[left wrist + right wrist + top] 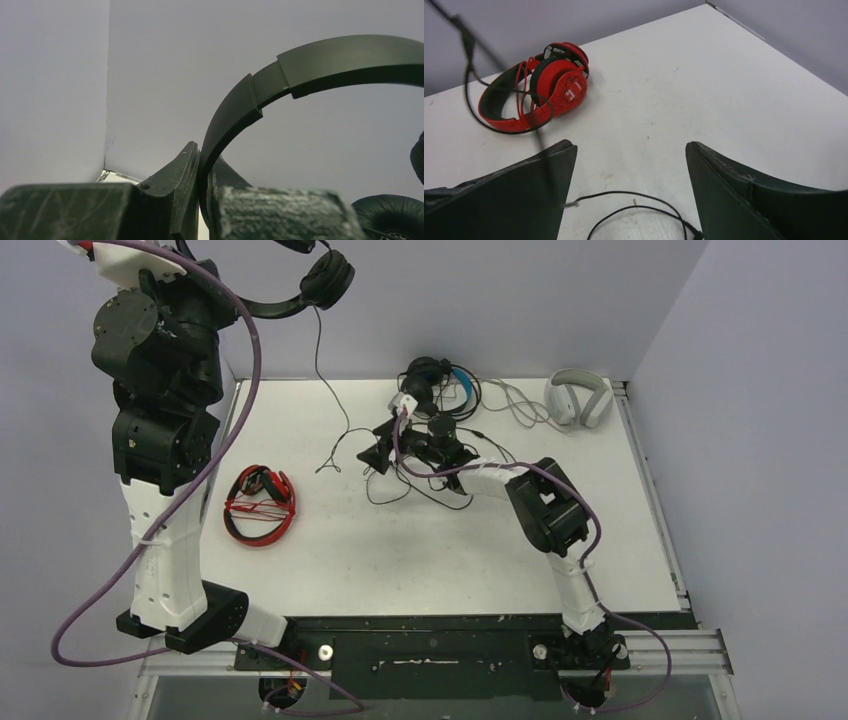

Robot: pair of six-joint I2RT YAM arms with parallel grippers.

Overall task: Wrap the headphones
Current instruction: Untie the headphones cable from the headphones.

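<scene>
Left gripper (202, 167) is pinching the small black headset (322, 282) by its headband (320, 60), with the fingers pressed together on the band. We're holding it high above the table's (450, 540) far-left corner. In the left wrist view the band is arcing up out of the fingers and over to the right, and one ear cushion (387, 215) is showing at lower right. Its long axis is running roughly level, with the cups toward the right. Its thin cable (318, 350) is hanging straight down, and the loose end is lying on the table left of centre.

Right gripper (630, 150) is spread wide, low over the table's middle and facing the table's left side. A dark cable is passing just by one finger, and we can't tell if it's touching. More black cable (639, 207) is looping on the table under the claw.

The red-and-black headset (262, 505) is lying flat near the table's left edge. Its long axis is running near-to-far, with the cups at the far end and the band's bow toward the near edge.

The black-and-blue headset (440, 380) is sitting at the middle of the table's far edge in a cable tangle, and we can't read its orientation.

The white-grey headset (578, 398) is lying at the table's far-right corner, arch toward the far edge and cups pointing toward the near edge.
</scene>
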